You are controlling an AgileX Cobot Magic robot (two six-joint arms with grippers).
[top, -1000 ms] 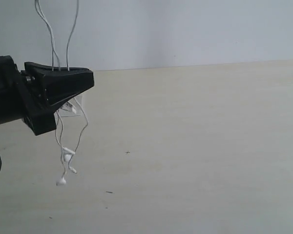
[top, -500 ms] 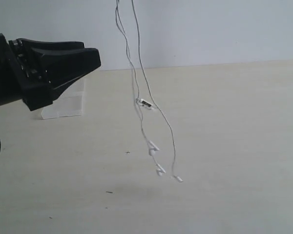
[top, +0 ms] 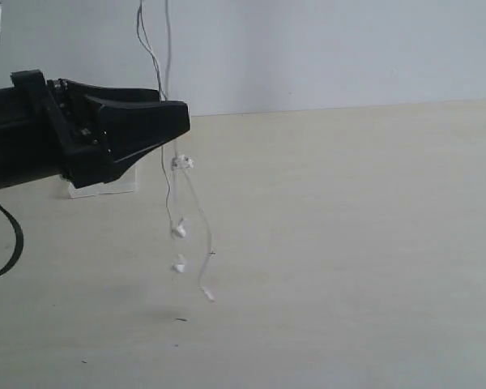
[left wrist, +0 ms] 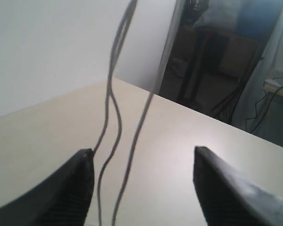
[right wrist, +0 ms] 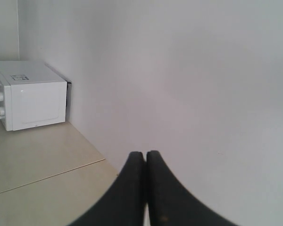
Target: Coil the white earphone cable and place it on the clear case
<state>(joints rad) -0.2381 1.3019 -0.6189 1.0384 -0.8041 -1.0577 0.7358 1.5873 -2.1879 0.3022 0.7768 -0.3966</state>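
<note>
Cable [top: 181, 163] swung back between jaws of left claw [left wrist: 142, 151], now wide open, gripping nothing; right claw [right wrist: 146, 155] pinched shut; coiling and placing on case [top: 105, 188] both pending.

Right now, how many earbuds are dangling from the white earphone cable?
2. One earbud hangs in the air below the left hand's tip; the second earbud hangs right beneath it. None seems hidden.
</note>
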